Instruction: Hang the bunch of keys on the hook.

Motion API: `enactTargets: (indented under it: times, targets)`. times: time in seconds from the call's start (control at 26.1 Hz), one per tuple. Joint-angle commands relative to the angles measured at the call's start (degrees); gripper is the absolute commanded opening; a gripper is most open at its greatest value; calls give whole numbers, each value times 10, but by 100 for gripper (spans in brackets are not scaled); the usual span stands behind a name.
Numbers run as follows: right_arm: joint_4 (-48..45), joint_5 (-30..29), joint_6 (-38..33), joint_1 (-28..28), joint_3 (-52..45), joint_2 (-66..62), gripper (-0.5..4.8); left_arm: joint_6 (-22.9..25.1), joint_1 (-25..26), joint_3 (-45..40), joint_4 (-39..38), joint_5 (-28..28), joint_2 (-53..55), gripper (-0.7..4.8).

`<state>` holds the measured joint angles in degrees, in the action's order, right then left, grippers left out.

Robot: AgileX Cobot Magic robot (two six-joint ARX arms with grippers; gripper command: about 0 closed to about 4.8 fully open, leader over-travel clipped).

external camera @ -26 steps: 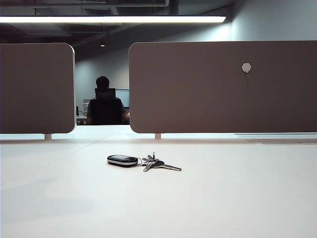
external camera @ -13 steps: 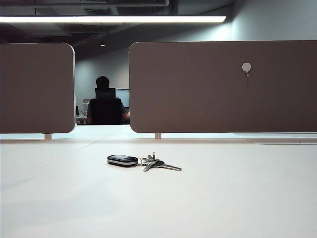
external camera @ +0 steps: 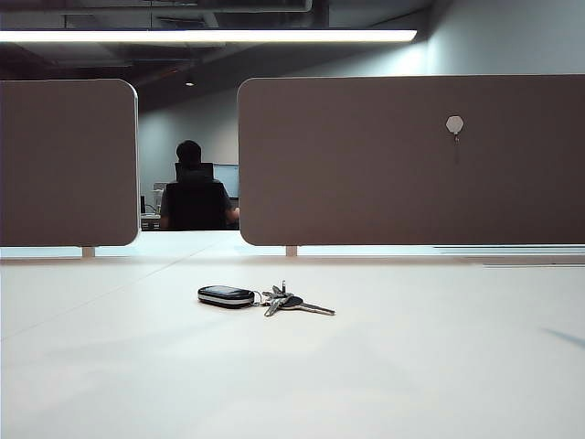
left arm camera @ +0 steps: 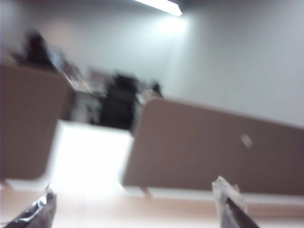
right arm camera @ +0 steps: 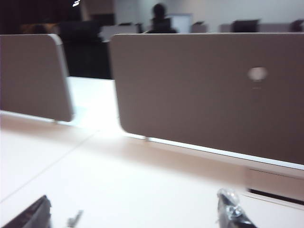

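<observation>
The bunch of keys point(external camera: 279, 301), with its oval black fob point(external camera: 226, 295), lies flat on the white table in the exterior view. The small white hook point(external camera: 454, 124) sits high on the right brown panel point(external camera: 366, 165). Neither gripper shows in the exterior view. In the blurred left wrist view my left gripper point(left arm camera: 135, 209) is open, with nothing between its fingertips point(left arm camera: 228, 202); the hook point(left arm camera: 246, 140) is far ahead. My right gripper point(right arm camera: 133, 211) is also open and empty above the table, a key tip point(right arm camera: 73, 219) shows near one finger, and the hook point(right arm camera: 257, 73) is on the panel beyond.
A second brown panel point(external camera: 69, 160) stands at the left, with a gap between the two panels. Through the gap a seated person point(external camera: 192, 187) is visible far behind. A faint shadow point(external camera: 567, 337) lies on the table at the right edge.
The keys and hook have not moved. A faint shadow has appeared on the table at the right edge of the exterior view.
</observation>
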<state>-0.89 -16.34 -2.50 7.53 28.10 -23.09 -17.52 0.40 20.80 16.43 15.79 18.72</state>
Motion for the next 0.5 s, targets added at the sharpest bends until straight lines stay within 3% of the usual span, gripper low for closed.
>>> enactTargets:
  times: [0.04, 0.31, 0.5]
  targets:
    - [-64, 21, -1, 50, 27, -83, 479, -30, -26, 21, 28, 81, 87, 479]
    - [-245, 22, -21, 167, 56, -295, 479, -10, -122, 97, 29, 119, 243, 479]
    - [-312, -41, -113, 184, 62, -421, 479, 43, -189, 123, 16, 122, 296, 479]
